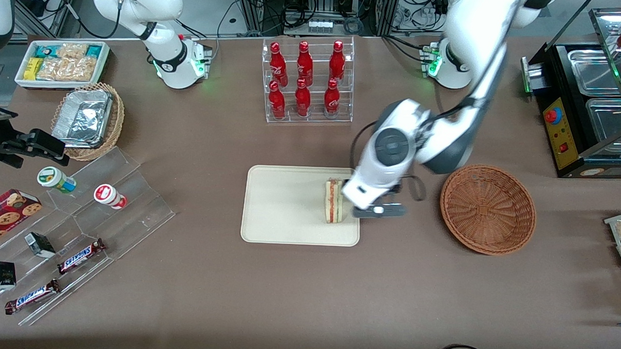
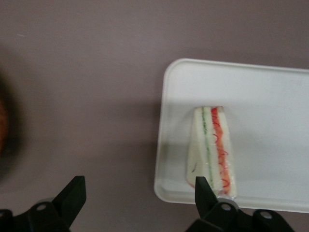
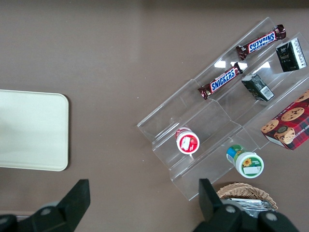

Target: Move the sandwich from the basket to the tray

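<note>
The sandwich (image 1: 334, 202) (image 2: 212, 147) stands on its edge on the cream tray (image 1: 283, 204) (image 2: 270, 121), near the tray's end closest to the basket, with its red and green layers showing. My left gripper (image 1: 361, 194) (image 2: 139, 182) hovers above that end of the tray, open, with nothing between its fingers. One fingertip (image 2: 202, 186) is over the sandwich's wide end and the other is over bare table. The reddish-brown basket (image 1: 487, 209) sits empty beside the tray, toward the working arm's end of the table.
A clear rack of red bottles (image 1: 306, 81) stands farther from the front camera than the tray. Acrylic steps with snacks (image 1: 82, 213), a tan basket of foil containers (image 1: 88, 117) and a white snack bin (image 1: 61, 62) lie toward the parked arm's end. A black appliance (image 1: 592, 101) stands near the basket.
</note>
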`<action>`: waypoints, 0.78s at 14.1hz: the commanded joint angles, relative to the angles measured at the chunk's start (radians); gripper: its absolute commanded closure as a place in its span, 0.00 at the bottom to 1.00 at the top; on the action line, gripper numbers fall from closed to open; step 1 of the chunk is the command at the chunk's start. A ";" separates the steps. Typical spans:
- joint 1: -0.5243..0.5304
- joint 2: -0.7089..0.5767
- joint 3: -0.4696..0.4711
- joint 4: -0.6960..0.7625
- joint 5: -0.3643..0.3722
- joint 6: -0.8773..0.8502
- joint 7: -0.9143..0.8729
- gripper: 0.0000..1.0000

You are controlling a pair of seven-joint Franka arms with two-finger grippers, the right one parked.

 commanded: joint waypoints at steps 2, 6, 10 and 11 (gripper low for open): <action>0.092 -0.128 0.011 -0.057 -0.001 -0.075 0.013 0.00; 0.223 -0.221 0.011 -0.057 -0.007 -0.211 0.217 0.00; 0.312 -0.348 0.012 -0.109 -0.018 -0.285 0.318 0.00; 0.324 -0.397 0.017 -0.136 -0.018 -0.285 0.317 0.00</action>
